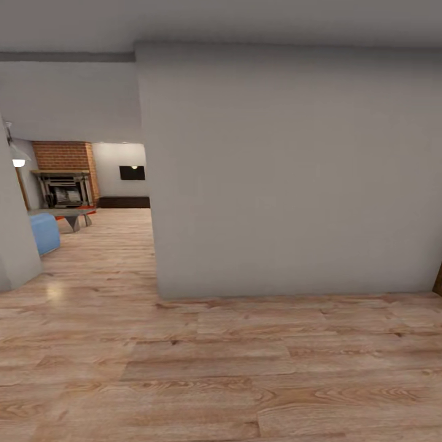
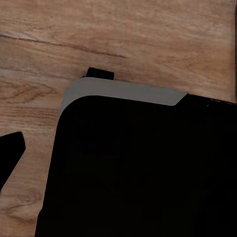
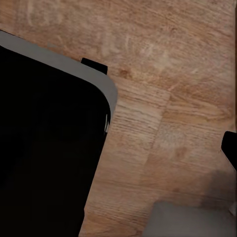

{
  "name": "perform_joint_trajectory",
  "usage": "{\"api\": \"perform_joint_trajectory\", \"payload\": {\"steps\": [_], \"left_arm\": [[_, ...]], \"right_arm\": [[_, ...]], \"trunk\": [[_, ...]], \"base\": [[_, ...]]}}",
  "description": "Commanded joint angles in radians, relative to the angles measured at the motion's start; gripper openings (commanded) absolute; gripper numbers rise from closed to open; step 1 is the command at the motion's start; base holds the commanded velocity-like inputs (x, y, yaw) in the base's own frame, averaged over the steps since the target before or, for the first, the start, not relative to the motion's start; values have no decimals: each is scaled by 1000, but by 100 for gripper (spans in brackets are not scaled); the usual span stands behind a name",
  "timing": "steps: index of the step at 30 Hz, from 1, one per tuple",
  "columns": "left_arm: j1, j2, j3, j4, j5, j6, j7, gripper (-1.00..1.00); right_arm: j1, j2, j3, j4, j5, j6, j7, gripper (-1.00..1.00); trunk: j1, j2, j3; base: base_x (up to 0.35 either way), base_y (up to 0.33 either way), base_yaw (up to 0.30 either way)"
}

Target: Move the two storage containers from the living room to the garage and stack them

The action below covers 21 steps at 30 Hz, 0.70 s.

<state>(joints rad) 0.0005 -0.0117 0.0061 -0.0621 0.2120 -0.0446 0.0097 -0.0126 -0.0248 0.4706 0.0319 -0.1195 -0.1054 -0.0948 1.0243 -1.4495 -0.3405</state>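
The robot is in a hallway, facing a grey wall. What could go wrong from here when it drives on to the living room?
1. The plain grey wall stands straight ahead, so driving forward would probably hit it; its corner borders the opening at the left.
2. The rounded blue sofa and a low grey table sit beyond the opening, narrowing the route over the light wood plank floor.

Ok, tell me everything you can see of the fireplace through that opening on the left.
The fireplace stands far off in the room beyond the opening, against the back wall. Its upper part is red-brown brick; below runs a pale mantel shelf over a dark-framed firebox with something grey inside, too small to make out. It stands upright on the light wood floor. A low grey table with something orange-red on it sits in front, hiding its base. The near wall's edge stops short of its left side.
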Motion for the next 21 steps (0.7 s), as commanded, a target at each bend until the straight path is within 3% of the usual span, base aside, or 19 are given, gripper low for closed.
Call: {"api": "perform_joint_trajectory", "payload": {"steps": [1,8,21], "left_arm": [[0,0,0,-1,6,-2,1,100],[0,1,0,-1,6,-3,1,100],[1,1,0,-1,6,-3,1,100]], "right_arm": [[-1,1,9,3,-10,-7,0,100],[-1,7,9,3,-9,-10,0,100],[-1,4,10,2,-9,-12,0,100]], "trunk": [[1,-1,-1],[1,-1,-1],[1,-1,-1]], "base": [[324,0,0],[324,0,21],[324,0,251]]}}
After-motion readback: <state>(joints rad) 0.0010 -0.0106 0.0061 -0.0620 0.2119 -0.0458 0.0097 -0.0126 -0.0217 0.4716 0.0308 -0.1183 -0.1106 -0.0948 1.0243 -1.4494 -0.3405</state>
